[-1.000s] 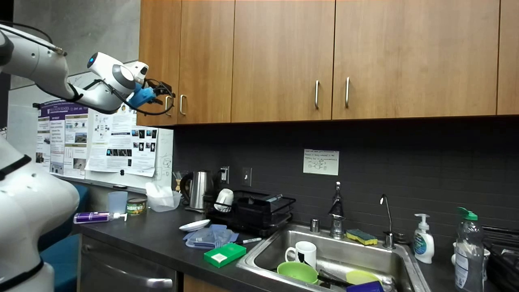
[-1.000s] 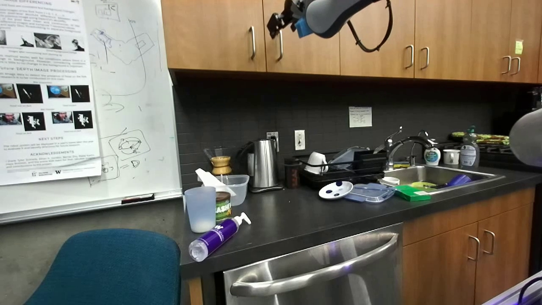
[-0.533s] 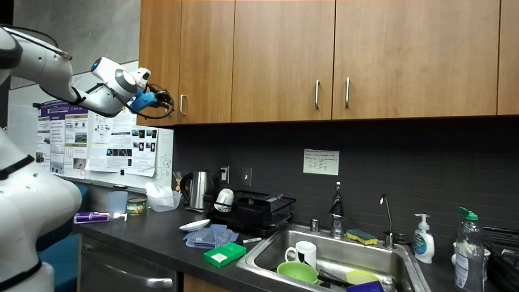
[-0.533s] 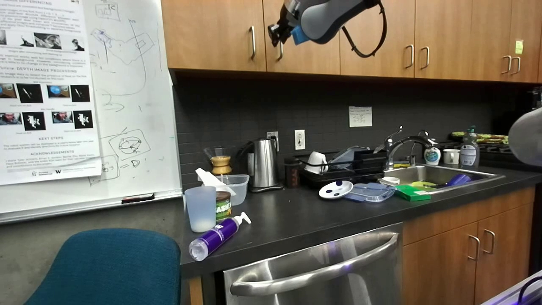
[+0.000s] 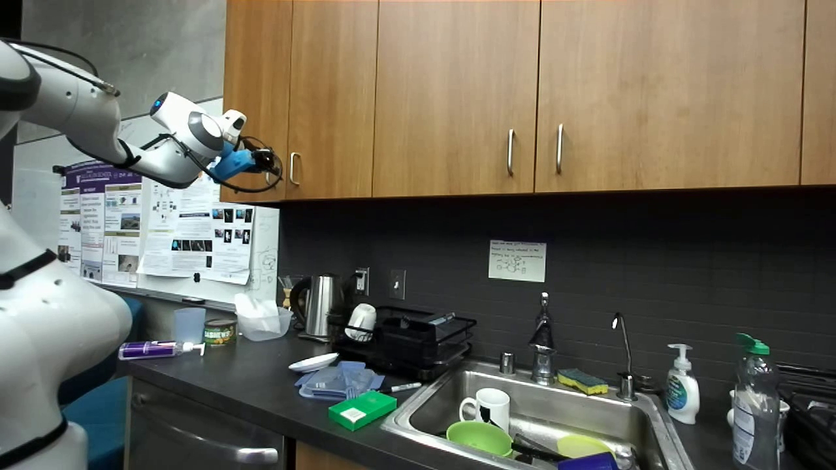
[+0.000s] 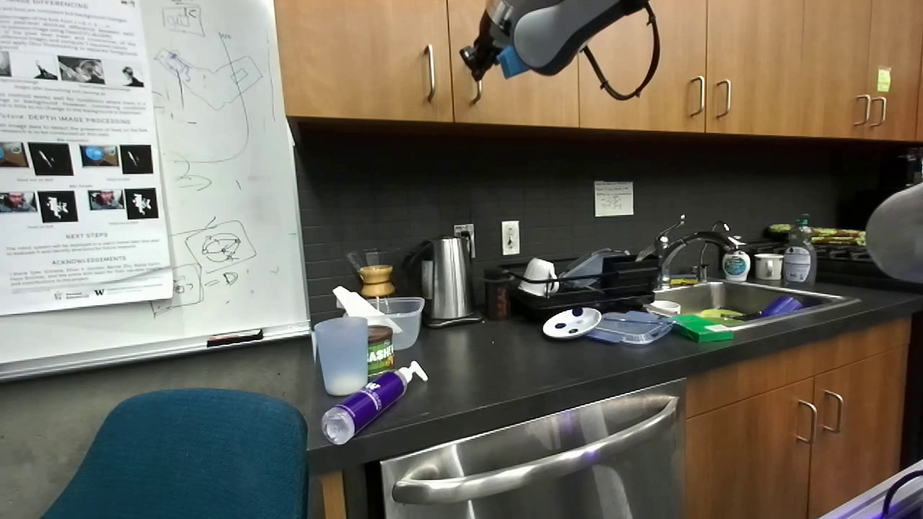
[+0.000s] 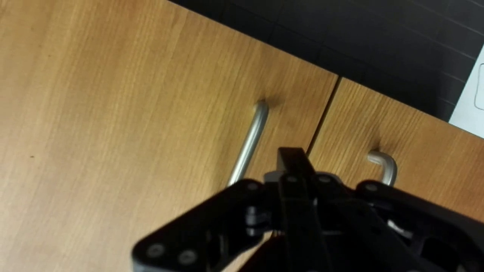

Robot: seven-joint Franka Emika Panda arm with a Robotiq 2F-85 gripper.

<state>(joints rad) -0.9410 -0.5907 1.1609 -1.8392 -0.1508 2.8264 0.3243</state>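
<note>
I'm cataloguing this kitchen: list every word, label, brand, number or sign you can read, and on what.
"DIFFERENCING": white poster
"DEPTH IMAGE PROCESSING": white poster
"NEXT STEPS": white poster
"ACKNOWLEDGEMENTS": white poster
"W": white poster, purple bottle
"SCHOOL", probably: purple poster
"CASHEWS", partly blurred: can
"= D": whiteboard
Too small or blurred: both posters' remaining text, other whiteboard scribbles, wall note, yellow note, white bottle, clear bottle, green box.

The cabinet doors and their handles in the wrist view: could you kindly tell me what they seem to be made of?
The cabinet doors look like wood or a wood-patterned laminate with a satin finish, judging by the fine brown grain; solid, veneered or printed, I can't tell. The handles seem to be metal, perhaps brushed steel, since the rounded grey bars carry soft highlights.
</note>
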